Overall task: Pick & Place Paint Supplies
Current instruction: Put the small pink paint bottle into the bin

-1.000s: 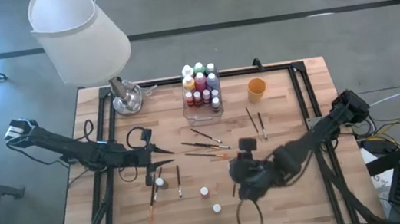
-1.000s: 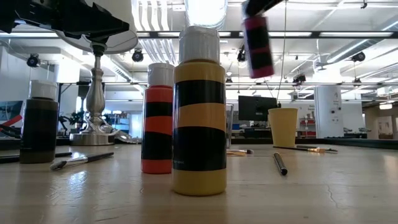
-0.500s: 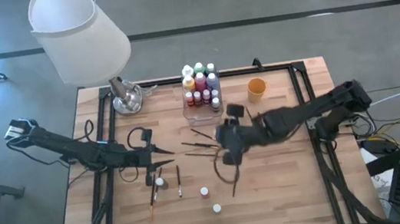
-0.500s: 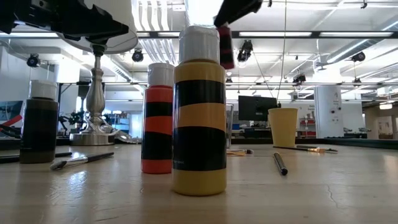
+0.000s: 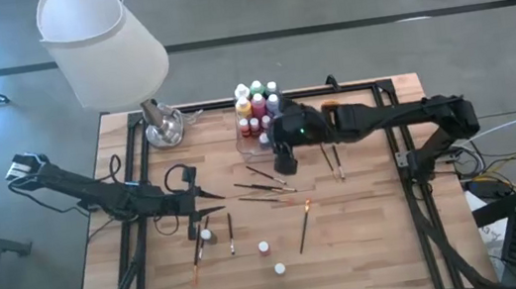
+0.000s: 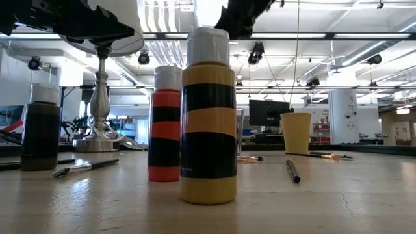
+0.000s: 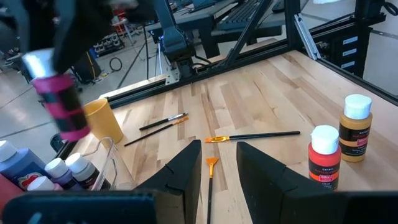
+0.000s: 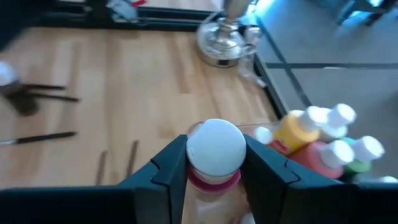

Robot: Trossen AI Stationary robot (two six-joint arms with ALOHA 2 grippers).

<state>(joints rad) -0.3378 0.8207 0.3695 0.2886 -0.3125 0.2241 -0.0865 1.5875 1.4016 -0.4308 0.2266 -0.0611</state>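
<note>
While the right gripper [image 8: 214, 180] hangs just beside the clear plastic box [image 5: 250, 145] at the far side of the wooden bench [image 5: 370, 239], its fingers [image 8: 166, 177] pinch a pink paint bottle with black bands and a white cap [image 8: 214, 155], upright and clear of the surface. That box is already packed with white-capped bottles [image 5: 257, 100]. Over on the left, the left gripper [image 7: 217, 171] waits well above the bench, fingers [image 7: 183, 171] spread with nothing between them. Beyond it stand a red bottle [image 7: 324, 155] and a yellow one [image 7: 356, 126], and thin dark-handled brushes [image 5: 264, 192] lie scattered mid-bench.
</note>
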